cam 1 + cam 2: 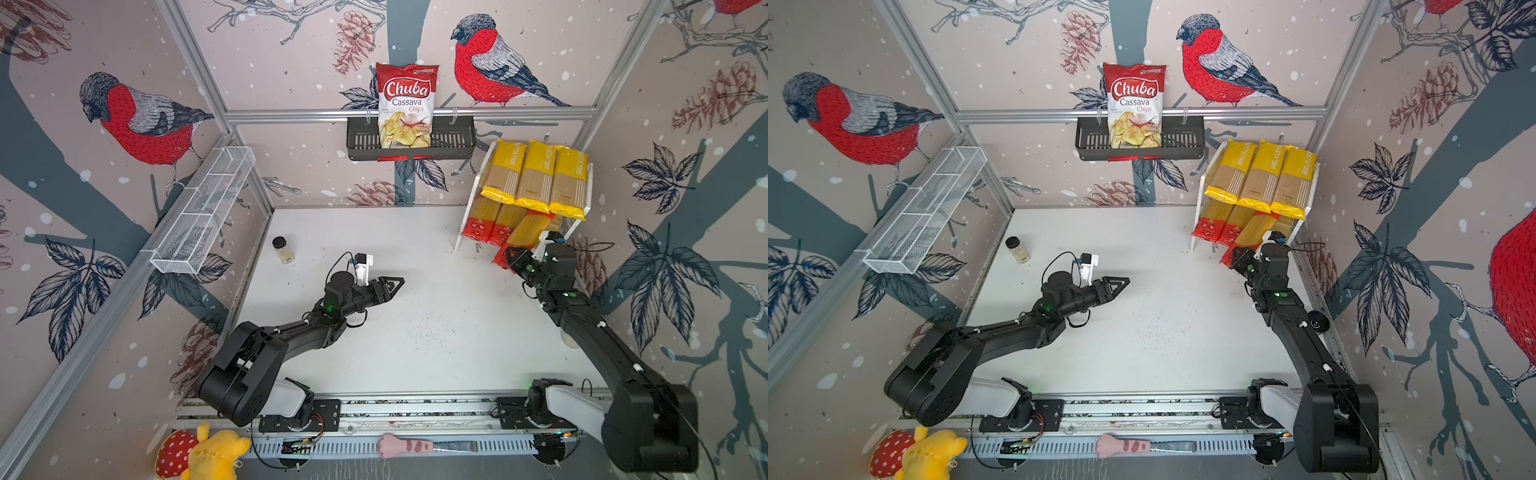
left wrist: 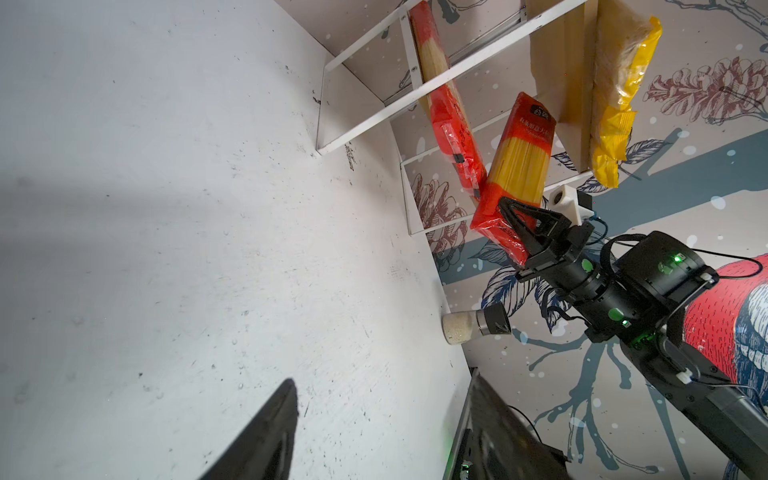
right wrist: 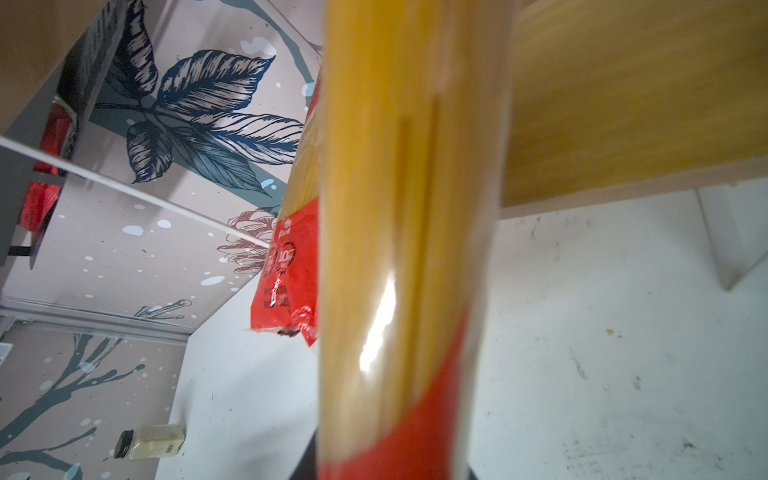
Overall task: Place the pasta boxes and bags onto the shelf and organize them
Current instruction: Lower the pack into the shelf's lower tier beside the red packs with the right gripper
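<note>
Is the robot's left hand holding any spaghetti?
No, the left gripper hangs open and empty over the white table, while the right gripper clamps the red-ended spaghetti packet.

red-ended packet (image 3: 395, 249) blurred, lower end probably cropped

"Chuba Cassava Chips" on the red-and-white bag (image 1: 406, 104); "PASTATIME" on the yellow packets (image 1: 538, 166)

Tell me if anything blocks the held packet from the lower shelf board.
Nothing visible does. The right claw holds the red-ended packet tilted toward the gap beside two red packets; the upper board hangs close above.
</note>
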{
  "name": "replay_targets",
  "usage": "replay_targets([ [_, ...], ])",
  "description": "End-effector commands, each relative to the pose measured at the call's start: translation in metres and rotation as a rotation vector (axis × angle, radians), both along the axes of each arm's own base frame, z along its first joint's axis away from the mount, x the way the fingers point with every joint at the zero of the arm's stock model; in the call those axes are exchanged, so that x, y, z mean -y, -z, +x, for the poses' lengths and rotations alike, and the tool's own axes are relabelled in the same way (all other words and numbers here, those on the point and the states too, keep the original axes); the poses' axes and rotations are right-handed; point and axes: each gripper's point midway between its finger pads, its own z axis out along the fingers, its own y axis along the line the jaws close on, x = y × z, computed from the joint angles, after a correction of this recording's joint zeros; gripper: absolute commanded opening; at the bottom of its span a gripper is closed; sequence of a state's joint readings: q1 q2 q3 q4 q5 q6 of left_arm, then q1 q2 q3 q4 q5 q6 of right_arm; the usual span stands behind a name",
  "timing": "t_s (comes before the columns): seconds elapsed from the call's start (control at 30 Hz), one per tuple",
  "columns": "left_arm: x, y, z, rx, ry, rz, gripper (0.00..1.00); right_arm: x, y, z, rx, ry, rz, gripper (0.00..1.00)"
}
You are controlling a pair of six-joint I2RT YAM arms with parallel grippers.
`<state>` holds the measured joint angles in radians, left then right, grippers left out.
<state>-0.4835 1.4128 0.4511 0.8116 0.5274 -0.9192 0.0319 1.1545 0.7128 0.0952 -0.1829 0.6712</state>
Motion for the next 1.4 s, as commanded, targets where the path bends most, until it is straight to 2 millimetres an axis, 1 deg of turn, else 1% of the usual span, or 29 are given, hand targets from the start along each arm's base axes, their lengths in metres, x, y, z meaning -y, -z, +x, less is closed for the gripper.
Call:
replay_targets([
  [0.0, 0.002, -0.006, -0.001, 0.023, 0.009, -0.026, 0.65, 0.011, -0.033, 0.023, 0.136, 0.019, -0.071, 0.04],
  [0.1, 0.002, -0.004, -0.002, 0.021, 0.008, -0.023, 0.65, 0.014, -0.031, 0.031, 0.136, 0.024, -0.078, 0.06],
  [0.17, 0.001, -0.003, -0.002, 0.019, 0.004, -0.02, 0.65, 0.014, -0.035, 0.035, 0.143, 0.023, -0.086, 0.07],
  [0.2, 0.001, -0.002, -0.002, 0.018, 0.004, -0.018, 0.65, 0.015, -0.028, 0.04, 0.123, 0.024, -0.092, 0.07],
  [0.3, 0.001, -0.001, -0.002, 0.016, 0.003, -0.016, 0.65, 0.018, -0.024, 0.045, 0.103, 0.03, -0.098, 0.11],
  [0.37, 0.001, -0.001, -0.002, 0.015, 0.001, -0.016, 0.65, 0.021, -0.017, 0.046, 0.082, 0.04, -0.087, 0.15],
  [0.43, 0.001, 0.0, -0.002, 0.014, 0.001, -0.015, 0.65, 0.023, -0.008, 0.044, 0.06, 0.049, -0.071, 0.22],
  [0.53, 0.002, 0.0, -0.002, 0.013, 0.003, -0.015, 0.65, 0.026, 0.004, 0.039, 0.036, 0.061, -0.044, 0.28],
  [0.63, 0.002, 0.0, -0.002, 0.012, 0.004, -0.01, 0.65, 0.029, 0.013, 0.034, 0.014, 0.063, -0.008, 0.31],
  [0.7, 0.002, 0.001, -0.002, 0.011, 0.003, -0.008, 0.65, 0.031, 0.017, 0.031, 0.009, 0.061, 0.023, 0.35],
  [0.77, 0.001, 0.001, -0.002, 0.01, 0.001, -0.008, 0.65, 0.035, 0.017, 0.028, 0.011, 0.062, 0.053, 0.41],
  [0.97, 0.003, 0.0, -0.003, 0.014, 0.005, -0.01, 0.65, 0.037, 0.015, 0.018, 0.035, 0.045, 0.134, 0.5],
  [1.0, 0.003, 0.0, -0.003, 0.014, 0.003, -0.008, 0.65, 0.037, 0.018, 0.016, 0.03, 0.042, 0.146, 0.52],
  [1.03, 0.003, -0.001, -0.003, 0.016, 0.003, -0.008, 0.65, 0.036, 0.011, 0.013, 0.051, 0.039, 0.153, 0.53],
  [1.07, 0.003, -0.001, -0.003, 0.015, 0.001, -0.007, 0.65, 0.036, 0.011, 0.01, 0.054, 0.037, 0.161, 0.55],
  [1.2, 0.004, -0.001, -0.004, 0.017, 0.003, -0.004, 0.65, 0.031, 0.009, 0.004, 0.064, 0.014, 0.199, 0.6],
  [1.37, 0.004, 0.0, -0.004, 0.016, 0.0, -0.001, 0.65, 0.015, 0.011, -0.002, 0.078, -0.044, 0.285, 0.62],
])
